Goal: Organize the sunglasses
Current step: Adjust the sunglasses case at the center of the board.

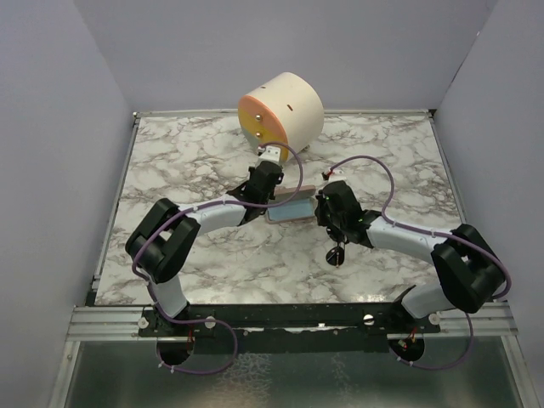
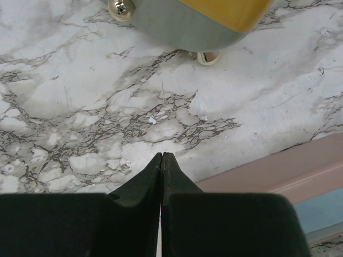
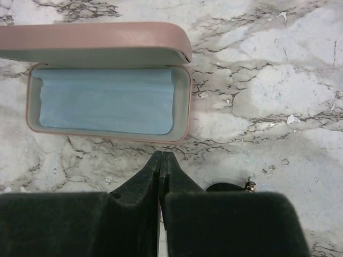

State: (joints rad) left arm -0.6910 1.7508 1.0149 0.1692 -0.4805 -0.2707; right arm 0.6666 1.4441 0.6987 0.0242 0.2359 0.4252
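Low and right of centre in the overhead view, the small black round-lensed sunglasses (image 1: 337,253) lie on the white marble table (image 1: 187,161) beside the right gripper (image 3: 161,156), which is pressed closed. The left gripper (image 2: 162,156) is likewise closed. Between them an open pink oblong case (image 3: 183,101) holds a light blue cloth (image 3: 104,100). Beyond stands a cream cylinder (image 1: 285,106).

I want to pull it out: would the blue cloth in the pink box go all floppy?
Probably floppy: the blue cloth lies flat with soft ripples inside the open pink case. It looks thin, so likely very light. A pinch would probably bunch it up.
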